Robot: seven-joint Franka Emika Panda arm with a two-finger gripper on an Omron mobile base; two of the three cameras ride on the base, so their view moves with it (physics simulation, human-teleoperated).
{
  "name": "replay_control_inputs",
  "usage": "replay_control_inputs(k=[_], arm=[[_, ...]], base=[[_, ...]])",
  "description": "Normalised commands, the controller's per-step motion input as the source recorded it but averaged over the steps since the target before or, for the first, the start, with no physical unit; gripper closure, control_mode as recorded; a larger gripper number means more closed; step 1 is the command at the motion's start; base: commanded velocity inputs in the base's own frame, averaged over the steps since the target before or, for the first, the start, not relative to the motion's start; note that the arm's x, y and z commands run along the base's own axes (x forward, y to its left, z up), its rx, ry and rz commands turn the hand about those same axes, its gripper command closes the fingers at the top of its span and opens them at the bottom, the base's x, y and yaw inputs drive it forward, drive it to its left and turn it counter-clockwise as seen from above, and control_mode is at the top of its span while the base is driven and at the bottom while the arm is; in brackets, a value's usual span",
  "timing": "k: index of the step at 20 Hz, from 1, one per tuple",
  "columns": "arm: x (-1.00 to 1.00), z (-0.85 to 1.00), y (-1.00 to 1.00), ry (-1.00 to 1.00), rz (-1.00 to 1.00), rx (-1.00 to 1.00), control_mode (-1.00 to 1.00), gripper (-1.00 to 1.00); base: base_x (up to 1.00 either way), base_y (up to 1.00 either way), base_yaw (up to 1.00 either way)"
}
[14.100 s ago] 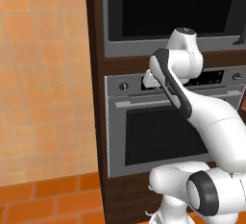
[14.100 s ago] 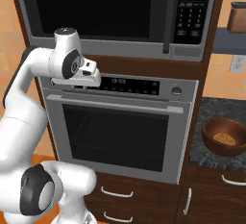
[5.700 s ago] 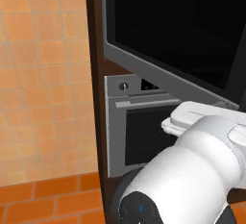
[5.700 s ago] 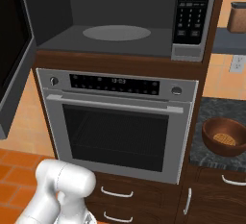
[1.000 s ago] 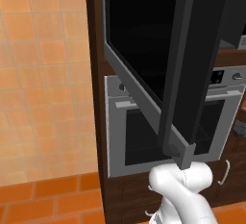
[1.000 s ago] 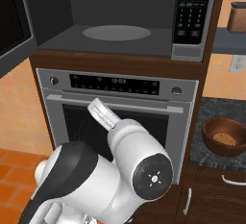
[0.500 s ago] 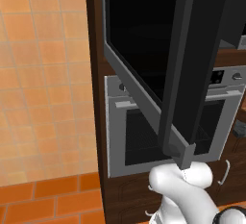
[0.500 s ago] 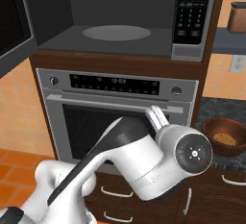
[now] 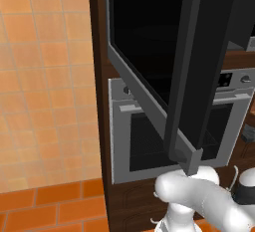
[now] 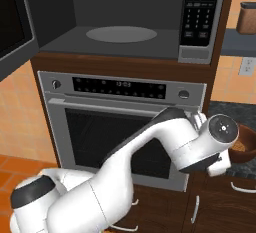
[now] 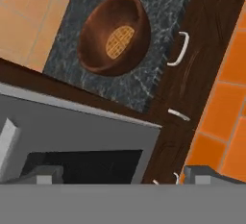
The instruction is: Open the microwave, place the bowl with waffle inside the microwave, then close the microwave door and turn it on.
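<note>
Waffle (image 11: 119, 42) (golden, gridded) lies in brown bowl (image 11: 98, 45).

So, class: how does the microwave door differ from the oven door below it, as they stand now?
The microwave door is swung wide open, baring the cavity and turntable; the oven door is shut. The microwave door is a plain black glass panel edged in grey; the oven door is silver with a dark mesh window. Both are set in the same dark wood column.

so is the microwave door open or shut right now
Open. The microwave door is swung wide out to the left, and the right base view looks straight into the microwave cavity with its turntable exposed.
</note>
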Motion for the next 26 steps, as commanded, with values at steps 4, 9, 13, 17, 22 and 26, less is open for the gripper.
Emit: replay_control_inputs(k=[4, 9, 13, 17, 22, 26], arm=[[0.91, -0.41, -1.0, 0.21, -0.09, 0.17, -1.0, -1.0], [0.41, -0.32, -0.93, 0.05, -0.01, 0.18, -1.0, -1.0], [0.0, -0.22, -0.66, -0.01, 0.0, 0.04, -1.0, -1.0], [0.1, -0.29, -0.49, 0.0, 0.0, 0.04, -1.0, -1.0], [0.13, -0.37, -0.28, 0.03, 0.0, 0.04, -1.0, -1.0], [0.2, -0.42, -0.19, 0.07, 0.0, 0.04, -1.0, -1.0]], base=[[0.0, 0.0, 0.0], [0.0, 0.0, 0.0], [0.0, 0.0, 0.0], [0.0, 0.0, 0.0], [0.0, 0.0, 0.0], [0.0, 0.0, 0.0]])
